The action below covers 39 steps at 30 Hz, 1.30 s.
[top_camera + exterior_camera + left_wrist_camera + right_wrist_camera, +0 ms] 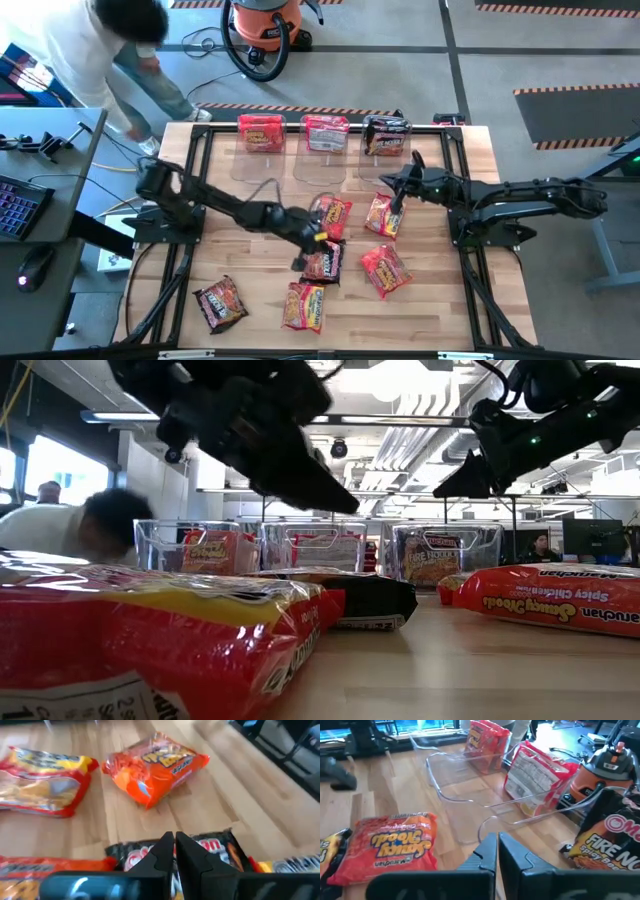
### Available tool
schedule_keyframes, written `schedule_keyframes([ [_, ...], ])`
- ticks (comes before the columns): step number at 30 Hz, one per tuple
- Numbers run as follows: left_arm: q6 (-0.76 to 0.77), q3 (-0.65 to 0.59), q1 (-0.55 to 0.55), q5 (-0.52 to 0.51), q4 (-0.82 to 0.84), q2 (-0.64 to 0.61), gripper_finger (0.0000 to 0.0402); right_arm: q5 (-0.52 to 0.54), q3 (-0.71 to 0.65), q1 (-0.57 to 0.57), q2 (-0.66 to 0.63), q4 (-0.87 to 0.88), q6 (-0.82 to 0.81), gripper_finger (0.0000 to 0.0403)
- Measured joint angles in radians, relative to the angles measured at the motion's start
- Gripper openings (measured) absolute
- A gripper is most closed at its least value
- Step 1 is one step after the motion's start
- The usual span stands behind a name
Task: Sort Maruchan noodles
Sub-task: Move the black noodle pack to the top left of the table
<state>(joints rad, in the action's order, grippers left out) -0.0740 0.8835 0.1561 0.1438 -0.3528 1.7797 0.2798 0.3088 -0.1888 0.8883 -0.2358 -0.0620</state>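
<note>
- Here the left tool (318,238), fingers closed on nothing, hangs above a dark packet (322,262) at mid-desk (440,310).
- The right tool (402,193), also closed and empty, hovers by an orange packet (381,216) just before the clear bins (325,160).
- Three bins at the far edge each hold one packet; other packets lie scattered on the near half.
</note>
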Motion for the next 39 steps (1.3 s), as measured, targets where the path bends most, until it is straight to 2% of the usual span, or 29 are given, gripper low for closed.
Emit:
schedule_keyframes([
  [4, 0.004, 0.101, 0.054, -0.045, 0.157, 0.073, 0.0009, 0.002, 0.0, 0.025, 0.0, 0.017, 0.001, 0.0],
  [7, 0.033, 0.154, 0.096, -0.155, 0.336, 0.09, 0.0009, 0.005, 0.0, 0.045, 0.0, 0.017, 0.0, 0.0],
  [9, 0.066, 0.169, 0.123, -0.226, 0.387, 0.094, 0.0009, 0.005, 0.0, 0.056, 0.0, 0.012, 0.001, 0.0],
  [17, 0.223, 0.173, 0.203, -0.349, 0.526, 0.079, 0.0009, 0.006, 0.0, 0.072, 0.0, -0.02, 0.018, 0.0],
  [31, 0.609, 0.165, 0.302, -0.605, 1.178, -0.089, 0.0009, 0.001, 0.0, 0.072, 0.0, -0.075, 0.044, 0.0],
  [34, 0.67, 0.139, 0.31, -0.624, 1.245, -0.104, 0.0009, -0.003, 0.0, 0.072, 0.0, -0.076, 0.044, 0.0],
  [39, 0.755, 0.078, 0.304, -0.62, 1.263, -0.13, 0.0009, -0.011, 0.0, 0.072, 0.0, -0.079, 0.042, 0.0],
])
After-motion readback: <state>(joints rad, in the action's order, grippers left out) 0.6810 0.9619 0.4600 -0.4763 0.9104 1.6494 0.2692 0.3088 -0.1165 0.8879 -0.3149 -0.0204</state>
